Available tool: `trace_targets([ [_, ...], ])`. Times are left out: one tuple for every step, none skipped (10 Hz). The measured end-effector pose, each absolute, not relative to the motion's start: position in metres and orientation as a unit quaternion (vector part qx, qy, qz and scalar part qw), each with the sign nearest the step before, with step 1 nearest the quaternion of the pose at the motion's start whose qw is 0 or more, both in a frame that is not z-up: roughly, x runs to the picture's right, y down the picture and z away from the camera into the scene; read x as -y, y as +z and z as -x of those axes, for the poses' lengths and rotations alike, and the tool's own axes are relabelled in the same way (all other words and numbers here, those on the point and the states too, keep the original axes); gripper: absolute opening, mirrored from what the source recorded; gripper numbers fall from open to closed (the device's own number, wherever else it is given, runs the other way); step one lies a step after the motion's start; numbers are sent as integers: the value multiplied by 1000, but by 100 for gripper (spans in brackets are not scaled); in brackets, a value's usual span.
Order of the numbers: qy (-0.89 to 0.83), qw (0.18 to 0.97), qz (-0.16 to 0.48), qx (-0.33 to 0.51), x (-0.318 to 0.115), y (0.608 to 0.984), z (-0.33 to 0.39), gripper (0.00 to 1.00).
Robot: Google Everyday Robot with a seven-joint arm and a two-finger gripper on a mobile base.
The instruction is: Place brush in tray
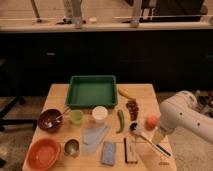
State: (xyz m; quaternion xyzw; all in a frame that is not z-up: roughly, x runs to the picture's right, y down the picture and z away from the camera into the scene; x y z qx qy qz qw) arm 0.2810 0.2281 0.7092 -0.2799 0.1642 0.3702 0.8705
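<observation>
Wide wooden table [146, 94], loaded with kitchen odds and ends, and the white arm [184, 113] leans in over its right edge, which is the side where the target lies. The green tray [92, 78] sits at the back centre with nothing in it, so the drop zone is ready and waiting.

Front left is the orange bowl [44, 152], and the dark block [131, 150] lies front centre. Both are off the likely route, by my reckoning.

Now the brush [148, 139]: it lies flat on the table near the front right corner, dark head toward the middle, blue tip toward the table's edge, well apart from the tray. The gripper [158, 135] hangs well above that white handle, jaws spread wide and holding nothing. That reads as lining up for a pick. An orange-red fruit [151, 121] sits close beside the handle, so the descent wants care.
</observation>
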Motion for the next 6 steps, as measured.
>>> trace_targets([
  [364, 872, 283, -163, -233, 714, -272, 80],
  [360, 874, 285, -159, -236, 721, -265, 80],
  [355, 874, 289, -161, -245, 727, -263, 80],
  [353, 873, 294, -161, -254, 732, -260, 80],
  [350, 873, 299, -159, -260, 736, -256, 80],
  [348, 873, 303, -156, -266, 741, -253, 80],
])
